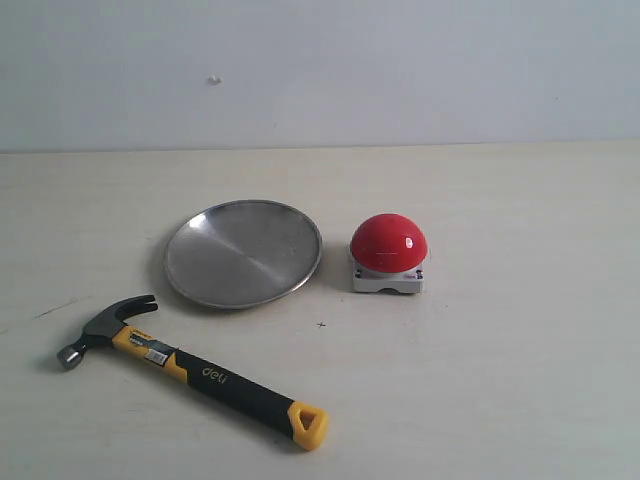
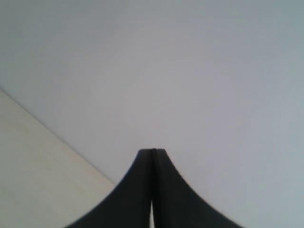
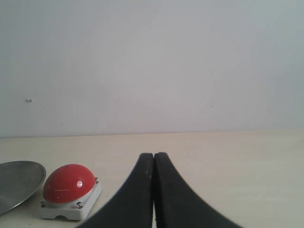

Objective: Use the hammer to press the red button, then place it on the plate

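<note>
The hammer point(image 1: 190, 370) lies flat on the table at the front left, its dark head to the left and its yellow end toward the front middle. Behind it rests the round silver plate point(image 1: 243, 253). The red button point(image 1: 388, 252) on its grey-white base stands right of the plate. In the right wrist view the red button point(image 3: 69, 189) and an edge of the plate point(image 3: 19, 183) show beside my right gripper point(image 3: 154, 155), which is shut and empty. My left gripper point(image 2: 152, 151) is shut on nothing, facing the wall. Neither gripper shows in the exterior view.
The pale table point(image 1: 520, 380) runs back to a plain white wall point(image 1: 400, 70). A small dark mark point(image 1: 321, 324) sits on the tabletop in front of the plate and button.
</note>
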You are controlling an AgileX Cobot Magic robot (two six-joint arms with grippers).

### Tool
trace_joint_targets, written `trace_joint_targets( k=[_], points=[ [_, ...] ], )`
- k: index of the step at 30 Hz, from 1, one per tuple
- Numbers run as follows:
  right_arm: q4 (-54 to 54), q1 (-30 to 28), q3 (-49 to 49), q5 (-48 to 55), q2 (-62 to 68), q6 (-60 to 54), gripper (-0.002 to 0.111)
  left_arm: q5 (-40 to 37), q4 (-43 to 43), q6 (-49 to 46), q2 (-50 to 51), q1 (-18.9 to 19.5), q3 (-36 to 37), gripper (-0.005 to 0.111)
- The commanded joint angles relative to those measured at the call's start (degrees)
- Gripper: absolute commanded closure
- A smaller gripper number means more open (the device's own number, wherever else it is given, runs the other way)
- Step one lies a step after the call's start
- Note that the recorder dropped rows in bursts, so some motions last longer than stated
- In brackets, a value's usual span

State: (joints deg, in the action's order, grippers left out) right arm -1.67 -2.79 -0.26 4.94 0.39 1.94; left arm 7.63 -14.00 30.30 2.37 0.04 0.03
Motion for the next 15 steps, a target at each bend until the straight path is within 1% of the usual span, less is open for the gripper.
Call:
trace_joint_targets(
  k=[1,5,8,11,15],
  points=[
    [0.0,-0.3,0.3,-0.3,-0.4,-0.2,0.108,1.1,3.1,0.6,-0.1,0.0,-0.7,0.107],
    [0.0,-0.3,0.3,-0.3,-0.4,-0.2,0.108,1.1,3.1,1.7,3.1,0.0,-4.2,0.107],
    [0.0,-0.3,0.3,-0.3,-0.4,-0.2,0.108,0.4,3.1,1.8,9.0,0.0,-8.2,0.107],
    [0.0,-0.3,0.3,-0.3,-0.4,-0.2,0.108,-2.4,3.1,1.6,17.8,0.0,-12.4,0.107],
    [0.0,-0.3,0.3,-0.4,-0.4,-0.2,0.108,-3.2,2.6,3.3,29.4,-0.9,-15.9,0.107]
  ],
)
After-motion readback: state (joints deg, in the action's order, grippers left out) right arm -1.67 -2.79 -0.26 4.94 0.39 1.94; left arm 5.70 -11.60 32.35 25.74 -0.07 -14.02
